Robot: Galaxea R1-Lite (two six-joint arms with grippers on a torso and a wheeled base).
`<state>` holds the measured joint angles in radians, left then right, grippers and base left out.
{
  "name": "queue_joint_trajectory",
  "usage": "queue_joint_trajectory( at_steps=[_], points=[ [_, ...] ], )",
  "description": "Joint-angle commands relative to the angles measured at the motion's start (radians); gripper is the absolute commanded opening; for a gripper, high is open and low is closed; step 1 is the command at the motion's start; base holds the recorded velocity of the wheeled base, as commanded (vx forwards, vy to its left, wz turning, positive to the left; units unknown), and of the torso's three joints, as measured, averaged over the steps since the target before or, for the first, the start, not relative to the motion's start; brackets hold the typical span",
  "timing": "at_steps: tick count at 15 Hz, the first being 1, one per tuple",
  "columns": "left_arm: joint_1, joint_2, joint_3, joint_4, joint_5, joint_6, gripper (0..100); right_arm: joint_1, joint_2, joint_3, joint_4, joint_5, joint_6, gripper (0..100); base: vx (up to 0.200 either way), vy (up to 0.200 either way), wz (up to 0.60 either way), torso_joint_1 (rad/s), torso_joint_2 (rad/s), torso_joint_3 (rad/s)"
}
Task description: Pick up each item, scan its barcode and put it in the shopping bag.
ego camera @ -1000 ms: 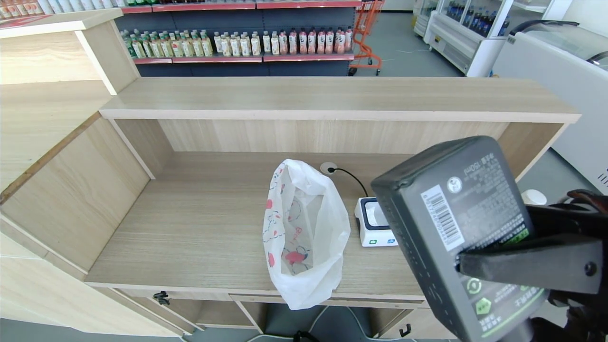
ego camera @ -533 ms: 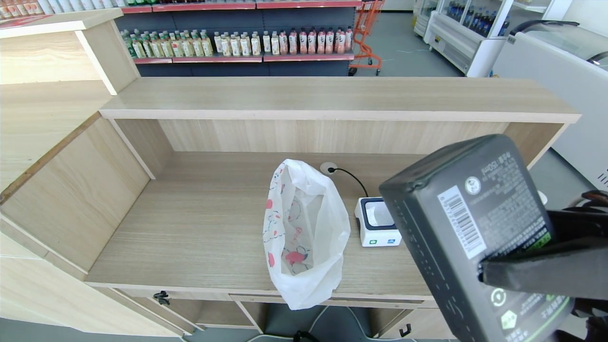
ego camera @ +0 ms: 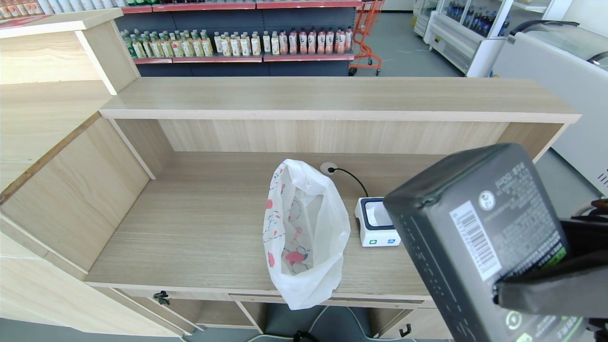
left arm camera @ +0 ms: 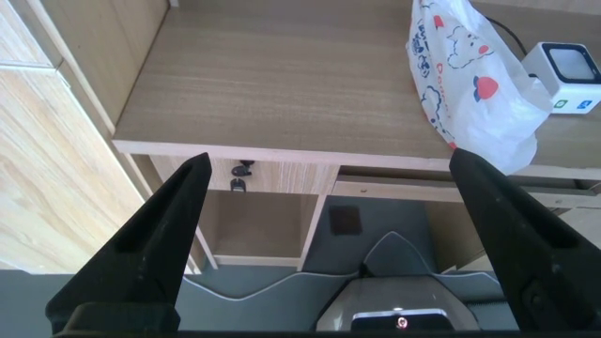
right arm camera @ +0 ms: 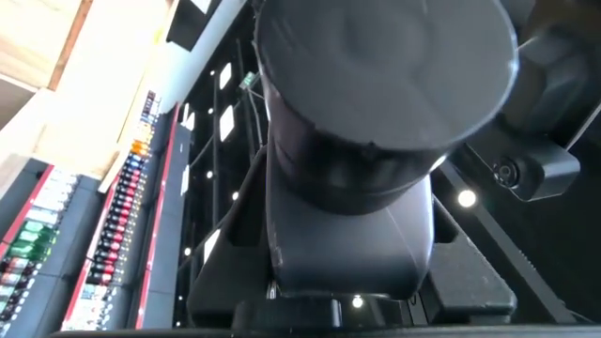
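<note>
Right end effector (ego camera: pixel 522 289) grips the pack (ego camera: pixel 479 237), held high, right of the scanner (ego camera: pixel 376 228); left end effector (left arm camera: pixel 329 253) hangs released. The barcode faces up, away from the scanner, so the scan may fail

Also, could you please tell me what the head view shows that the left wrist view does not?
Only the head view: the dark grey container with a white barcode label, clamped in the right hand, and shelves of bottles behind. Only the left wrist view: the open left hand, out before the front edge of the wooden counter. Both: the white plastic shopping bag with red prints and the white box-shaped scanner on that counter.
</note>
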<state>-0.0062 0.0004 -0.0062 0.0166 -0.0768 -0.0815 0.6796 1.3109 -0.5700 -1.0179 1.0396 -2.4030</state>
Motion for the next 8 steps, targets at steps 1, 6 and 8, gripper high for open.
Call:
queue_joint_trajectory(
  at_steps=[1,6,8],
  points=[
    [0.0,0.0,0.0,0.0,0.0,0.0,100,0.015,0.005,-0.001,-0.001,0.0,-0.001,0,0.0,0.0,0.0,0.0,0.0,0.0],
    [0.0,0.0,0.0,0.0,0.0,-0.001,100,0.02,0.001,-0.002,0.001,0.0,-0.001,0,0.0,0.0,0.0,0.0,0.0,0.0],
    [0.0,0.0,0.0,0.0,0.0,0.0,100,0.023,-0.004,-0.001,0.002,0.0,-0.001,0,0.0,0.0,0.0,0.0,0.0,0.0]
  ],
)
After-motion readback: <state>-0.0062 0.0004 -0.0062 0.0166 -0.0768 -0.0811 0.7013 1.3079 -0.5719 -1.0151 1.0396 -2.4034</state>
